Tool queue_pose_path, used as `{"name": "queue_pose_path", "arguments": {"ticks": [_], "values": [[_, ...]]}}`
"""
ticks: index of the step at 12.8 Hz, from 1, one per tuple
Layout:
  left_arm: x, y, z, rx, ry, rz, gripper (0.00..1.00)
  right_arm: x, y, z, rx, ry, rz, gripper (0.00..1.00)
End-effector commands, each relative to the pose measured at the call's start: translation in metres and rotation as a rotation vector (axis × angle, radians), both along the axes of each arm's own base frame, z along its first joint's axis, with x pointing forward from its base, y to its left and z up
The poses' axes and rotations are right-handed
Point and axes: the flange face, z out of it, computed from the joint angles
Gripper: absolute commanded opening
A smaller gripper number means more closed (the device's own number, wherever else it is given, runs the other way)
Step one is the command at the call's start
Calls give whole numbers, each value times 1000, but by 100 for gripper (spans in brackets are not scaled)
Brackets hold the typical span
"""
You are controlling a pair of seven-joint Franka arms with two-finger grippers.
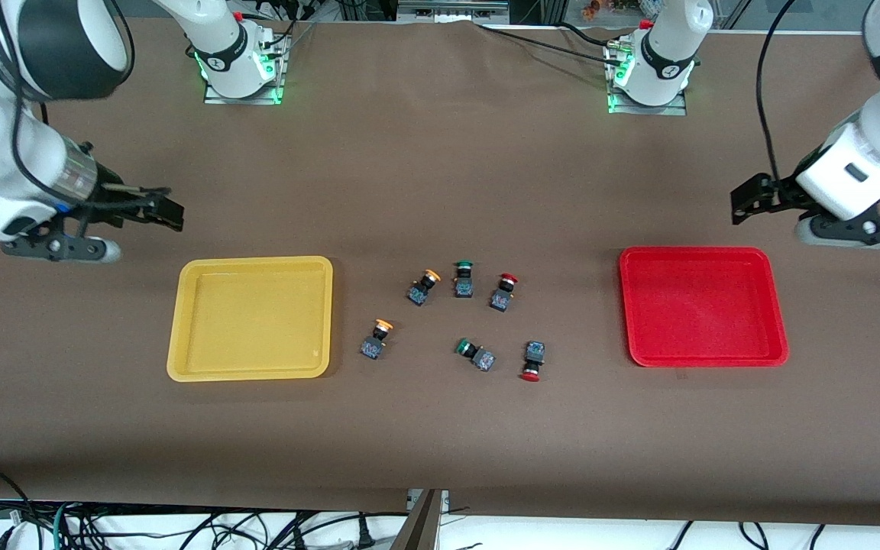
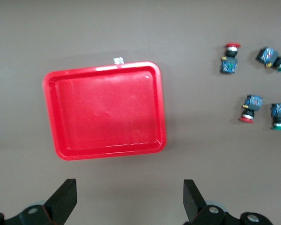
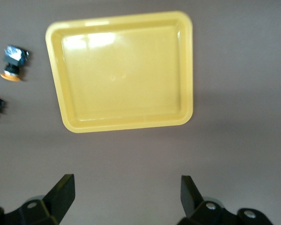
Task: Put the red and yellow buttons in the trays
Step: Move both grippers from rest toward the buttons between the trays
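txt: none legible | labels/brands/nos.: none | signs: none

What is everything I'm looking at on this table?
yellow tray: one, yellow, empty, toward the right arm's end.
red tray: one, red, empty, toward the left arm's end.
yellow-capped buttons: two, dark bodies, between the trays, on the yellow tray's side.
green-capped buttons: two, mid-cluster.
red-capped buttons: two, on the red tray's side.
table: one, brown.
left hand: open, above the table beside the red tray, waiting.
right hand: open, above the table beside the yellow tray, waiting.
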Motion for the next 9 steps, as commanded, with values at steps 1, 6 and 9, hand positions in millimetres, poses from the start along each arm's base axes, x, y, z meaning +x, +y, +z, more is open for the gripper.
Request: {"name": "queue_pose_path", "arguments": {"ticks": [1,6,9], "values": [[30,-48,-73,-38,117,-70,100,11,68,-38,-5,26,93,100],[61,-165,-153,-108,15,-192,100,64,171,-160,43,-125,-88,100],[64,-202,-237,-165,55,-209,100,81,208,-235,92,-215,-203,100]]}}
